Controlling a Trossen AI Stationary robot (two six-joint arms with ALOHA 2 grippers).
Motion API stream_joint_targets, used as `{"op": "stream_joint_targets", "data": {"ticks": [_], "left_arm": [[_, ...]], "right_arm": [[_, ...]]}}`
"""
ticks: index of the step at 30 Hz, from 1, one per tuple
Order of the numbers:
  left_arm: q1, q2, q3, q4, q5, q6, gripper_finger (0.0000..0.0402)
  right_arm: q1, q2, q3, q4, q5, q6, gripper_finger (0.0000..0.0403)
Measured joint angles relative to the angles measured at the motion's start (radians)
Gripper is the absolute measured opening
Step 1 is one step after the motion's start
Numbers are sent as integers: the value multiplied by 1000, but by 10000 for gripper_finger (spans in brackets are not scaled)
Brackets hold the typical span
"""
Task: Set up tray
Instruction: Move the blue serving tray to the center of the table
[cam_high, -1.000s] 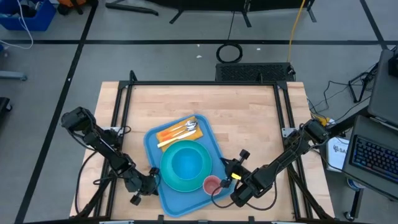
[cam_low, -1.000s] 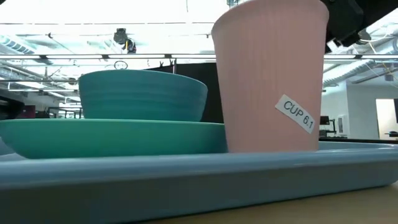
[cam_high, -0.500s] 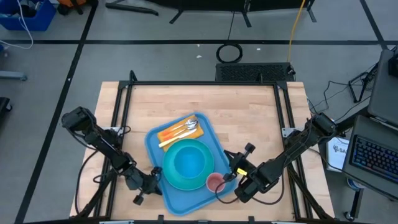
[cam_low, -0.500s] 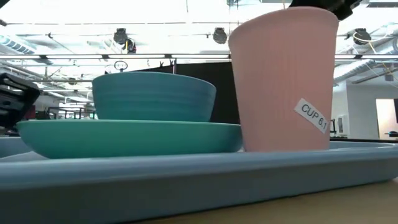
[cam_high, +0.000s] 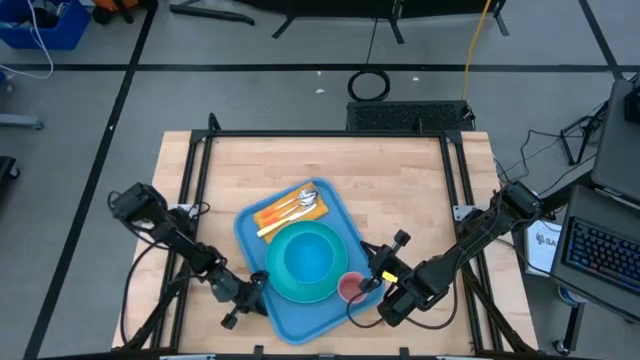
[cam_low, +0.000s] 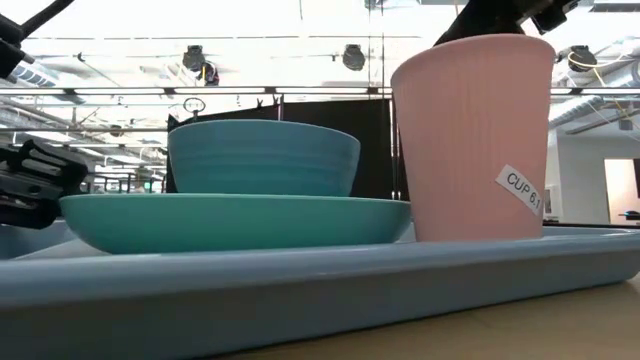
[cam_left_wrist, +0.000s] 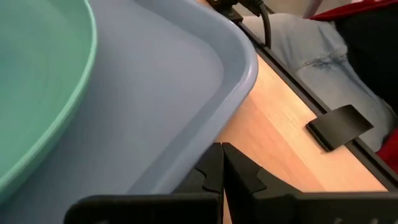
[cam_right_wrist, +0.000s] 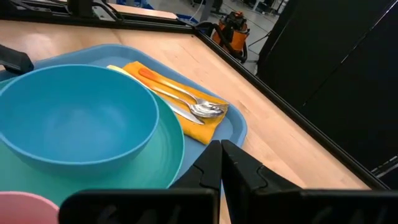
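Observation:
The light-blue tray (cam_high: 249, 237) lies flat on the wooden table, near its front edge. On it stand a turquoise plate (cam_high: 330, 281) with a blue bowl (cam_high: 304, 256), a pink cup (cam_high: 351, 288) labelled "CUP 6.1" (cam_low: 523, 189), and an orange napkin (cam_high: 272, 214) with cutlery (cam_right_wrist: 193, 107). My left gripper (cam_high: 258, 287) is shut, at the tray's left side near its near corner. My right gripper (cam_high: 376, 281) is shut and held up above the tray's right side, beside the cup, touching nothing. My left gripper pushes with the tips of its shut fingers (cam_left_wrist: 211, 163) against the outer side of the tray's raised rim (cam_left_wrist: 202, 140), on the left long side close to the near corner. The fingers come from the table's left, slanting down. The tray stays flat on the table.
Black frame rails (cam_high: 330, 134) run round the table top, and a black clip (cam_left_wrist: 339, 126) sits on the near rail. Bare wood (cam_high: 340, 165) lies beyond the tray. A keyboard (cam_high: 603, 255) and cables stand off the table's right side.
My left gripper has gone toward the table's right edge and slid the tray that way; the tray's near end has shifted most, and the plate, bowl and cup rode along. My right gripper has risen clear above the cup, then kept still.

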Motion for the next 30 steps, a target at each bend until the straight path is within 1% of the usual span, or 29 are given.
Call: {"op": "stream_joint_targets", "data": {"ticks": [14, 25, 30], "left_arm": [[65, 3, 12, 14, 33, 110, 1], [145, 3, 12, 19, 28, 108, 1], [178, 2, 13, 19, -10, 95, 1]], "right_arm": [[0, 0, 0, 23, 0, -14, 0], [0, 0, 0, 24, 0, -15, 0], [0, 0, 0, 26, 0, -15, 0]]}}
